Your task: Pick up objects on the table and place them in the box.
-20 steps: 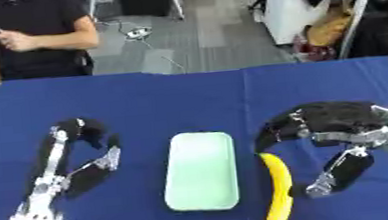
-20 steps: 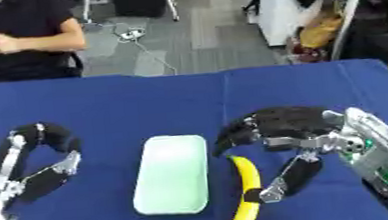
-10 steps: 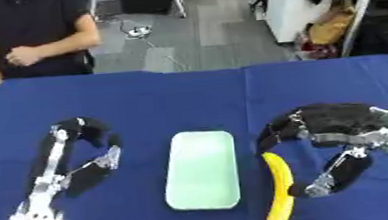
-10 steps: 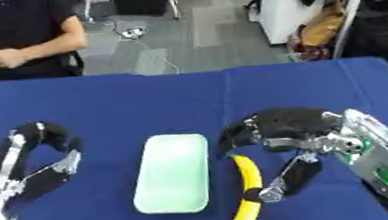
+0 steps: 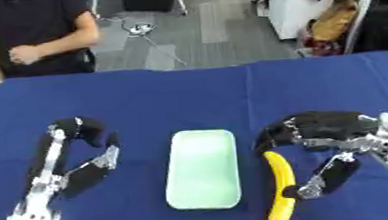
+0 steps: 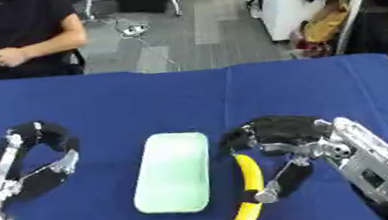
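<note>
We look down on a table covered in dark blue cloth, and near its middle lies a pale green, flat, rounded-rectangular box, its long side running away from us. Just to the right of it we see a yellow curved banana lying lengthwise on the cloth, close beside the box but not touching it, its near end reaching toward the bottom edge of the view. Our right hand, black with silver joints, comes in from the right and arches over the far end of the banana: the dark fingers curl down above the fruit's upper tip, and the thumb angles down toward the banana's right flank. The fingers are not yet around the banana, and we cannot tell whether any of them touches the peel. Our left hand is held above the cloth well to the left of the box, its fingers curled into a hook with the thumb pointing toward them, enclosing nothing.
</note>
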### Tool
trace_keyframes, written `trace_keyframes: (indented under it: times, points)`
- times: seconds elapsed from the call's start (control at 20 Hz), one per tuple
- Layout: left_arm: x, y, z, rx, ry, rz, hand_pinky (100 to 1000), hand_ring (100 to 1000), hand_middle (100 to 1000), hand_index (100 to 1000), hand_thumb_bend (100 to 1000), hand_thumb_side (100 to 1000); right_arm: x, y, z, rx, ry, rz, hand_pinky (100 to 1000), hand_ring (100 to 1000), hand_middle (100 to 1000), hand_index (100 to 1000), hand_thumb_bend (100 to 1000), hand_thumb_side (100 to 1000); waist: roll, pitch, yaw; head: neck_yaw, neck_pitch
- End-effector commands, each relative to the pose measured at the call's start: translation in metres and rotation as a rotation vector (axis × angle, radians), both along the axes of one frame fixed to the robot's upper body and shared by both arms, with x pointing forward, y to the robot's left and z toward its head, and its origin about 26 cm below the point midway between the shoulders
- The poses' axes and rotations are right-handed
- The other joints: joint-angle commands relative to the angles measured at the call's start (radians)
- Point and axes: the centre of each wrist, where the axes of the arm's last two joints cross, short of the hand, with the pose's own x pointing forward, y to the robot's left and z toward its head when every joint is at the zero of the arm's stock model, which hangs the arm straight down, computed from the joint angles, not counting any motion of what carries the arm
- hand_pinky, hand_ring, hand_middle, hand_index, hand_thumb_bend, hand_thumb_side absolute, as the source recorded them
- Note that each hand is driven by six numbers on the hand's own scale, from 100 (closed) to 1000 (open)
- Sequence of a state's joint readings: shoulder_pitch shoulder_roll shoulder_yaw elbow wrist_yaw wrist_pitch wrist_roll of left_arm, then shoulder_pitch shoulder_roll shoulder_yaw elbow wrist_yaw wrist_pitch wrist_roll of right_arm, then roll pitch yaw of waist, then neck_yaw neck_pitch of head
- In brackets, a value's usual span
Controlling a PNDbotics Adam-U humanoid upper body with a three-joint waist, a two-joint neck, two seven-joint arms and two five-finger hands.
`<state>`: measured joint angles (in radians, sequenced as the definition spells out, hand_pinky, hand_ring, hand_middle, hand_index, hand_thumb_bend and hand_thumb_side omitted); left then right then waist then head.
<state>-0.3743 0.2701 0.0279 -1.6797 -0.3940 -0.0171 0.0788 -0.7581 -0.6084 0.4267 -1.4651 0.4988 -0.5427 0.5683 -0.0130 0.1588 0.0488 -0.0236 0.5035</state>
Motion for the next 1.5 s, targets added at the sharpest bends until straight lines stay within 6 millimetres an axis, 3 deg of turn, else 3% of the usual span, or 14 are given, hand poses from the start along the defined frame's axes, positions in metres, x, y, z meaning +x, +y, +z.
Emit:
trace_keyframes:
  times: [0.05, 1.05, 1.5]
  points:
    - [-0.001, -0.003, 0.013, -0.001, -0.043, -0.019, 653, 455, 451, 592, 100, 202, 0.004, -0.007, 0.004, -0.165, -0.021, 0.112, 690, 782, 779, 856, 410, 368, 0.004, -0.011, 0.002, -0.010, -0.016]
    - [0.000, -0.005, 0.014, -0.005, -0.045, -0.026, 653, 454, 451, 592, 100, 201, 0.008, -0.014, -0.006, -0.169, -0.027, 0.094, 684, 781, 779, 857, 396, 376, 0.013, -0.001, 0.001, -0.016, -0.016]
    - [0.000, -0.007, 0.016, -0.010, -0.051, -0.036, 654, 454, 452, 593, 100, 202, 0.016, -0.028, -0.029, -0.197, 0.005, 0.036, 680, 778, 779, 856, 389, 372, 0.026, 0.007, 0.008, -0.029, -0.016]
